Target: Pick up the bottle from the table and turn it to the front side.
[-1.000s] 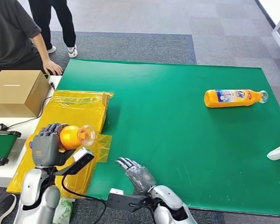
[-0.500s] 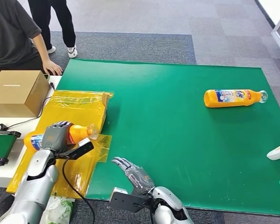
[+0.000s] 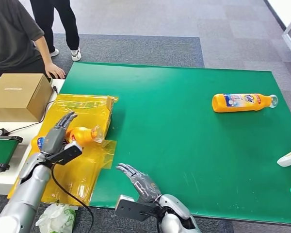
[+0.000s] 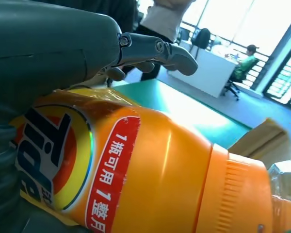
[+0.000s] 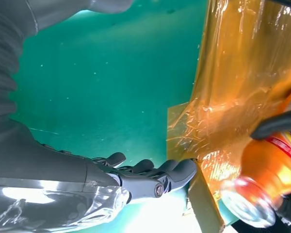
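At about nine o'clock in the head view sits a plain brown cardboard box (image 3: pixel 19 95), with a person's hand (image 3: pixel 55 71) resting on the table edge just beyond it. Toward eight o'clock, the robot's left hand (image 3: pixel 58 136) has its fingers stretched out straight and apart, clamped on nothing. Just beside and partly under it, the orange plastic detergent bottle with the clear cap (image 3: pixel 80 135) lies on its side on the crinkled yellow plastic sheet (image 3: pixel 86 112). From the left wrist the Tide label (image 4: pixel 54 160) faces up, so I judge this bottle already turned to its front and set down. At six o'clock the right hand (image 3: pixel 139 180) hovers over the green table mat (image 3: pixel 173 145), fingers spread and empty. At two o'clock a second orange detergent bottle (image 3: pixel 243 102) lies well apart, untouched, probably next
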